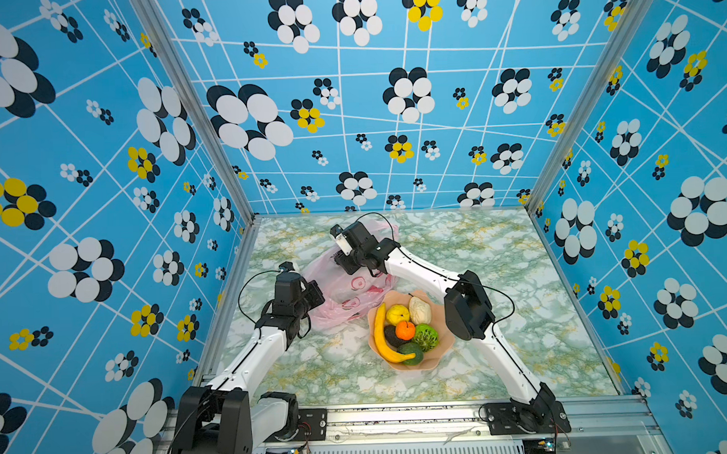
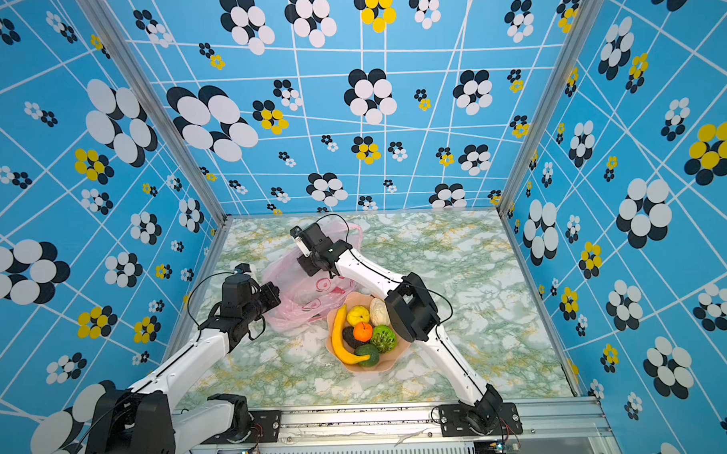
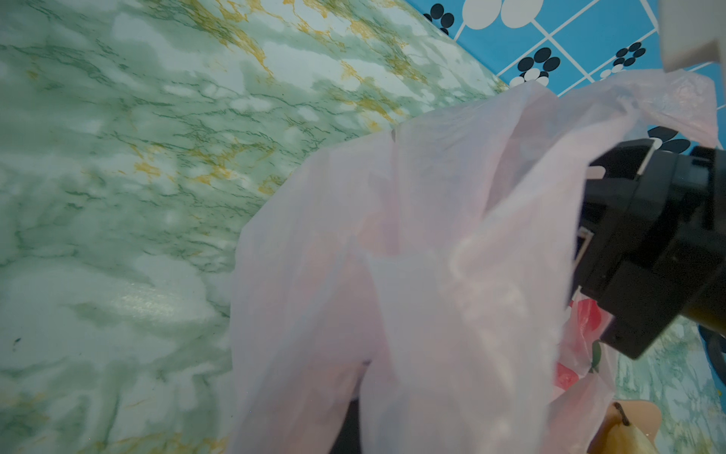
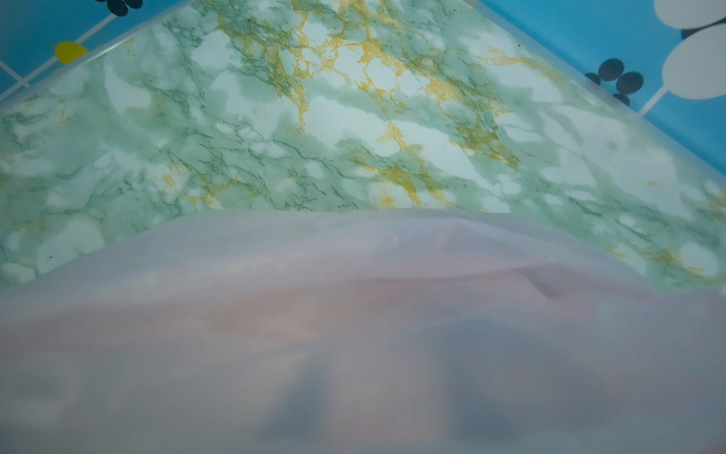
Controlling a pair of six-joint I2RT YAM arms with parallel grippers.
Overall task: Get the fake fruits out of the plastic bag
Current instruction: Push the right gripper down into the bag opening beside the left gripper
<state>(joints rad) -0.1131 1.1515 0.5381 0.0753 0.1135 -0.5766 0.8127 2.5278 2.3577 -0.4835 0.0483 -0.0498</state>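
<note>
Plastic bag point(image 1: 339, 288) is pinched by the left pincer point(image 1: 321, 298); right pincer point(image 1: 343, 265) over it, state unclear.

Translucent pink bag point(image 1: 335, 291) with red fruit prints, peach bowl point(image 1: 431, 358), yellow banana point(image 1: 378, 335), green-and-gold marbled table point(image 1: 523, 314), blue flowered walls point(image 1: 101, 162)

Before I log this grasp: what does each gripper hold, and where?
Left gripper: plastic bag, seemingly by its edge. Right gripper: over the bag; cannot tell.
</note>
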